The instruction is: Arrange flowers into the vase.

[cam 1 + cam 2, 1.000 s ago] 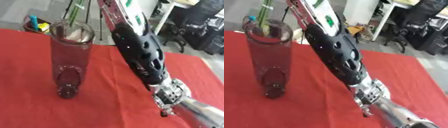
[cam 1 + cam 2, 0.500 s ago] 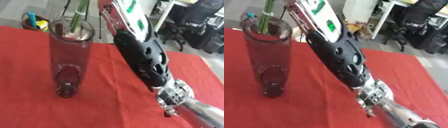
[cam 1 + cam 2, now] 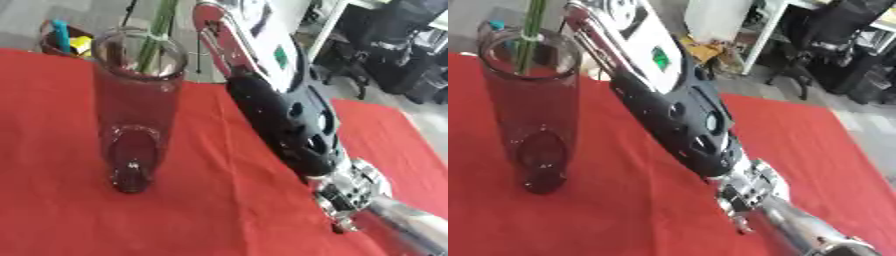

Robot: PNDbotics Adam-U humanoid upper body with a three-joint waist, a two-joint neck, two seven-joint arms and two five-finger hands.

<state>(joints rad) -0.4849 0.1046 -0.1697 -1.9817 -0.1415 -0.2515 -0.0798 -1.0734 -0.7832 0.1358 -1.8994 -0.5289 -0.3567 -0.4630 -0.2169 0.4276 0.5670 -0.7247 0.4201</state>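
Because the right arm (image 3: pixel 297 130) reaches up and away across the red cloth (image 3: pixel 201 210), its hand lies out of view, so I cannot tell its grasp. Farther back, green stems (image 3: pixel 156 35) stand in the glass vase (image 3: pixel 136 110), presumably lowered from above.

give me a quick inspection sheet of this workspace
surface: red cloth covers the table, bare apart from the vase.
job's things: clear vase stands upright; green stems enter its mouth and run out of the top of the view.
clutter: nothing seen on the cloth.
hands: neither in view; the right forearm crosses the cloth.
cables: nothing seen.
surroundings: black office chairs and a white cabinet beyond the table.
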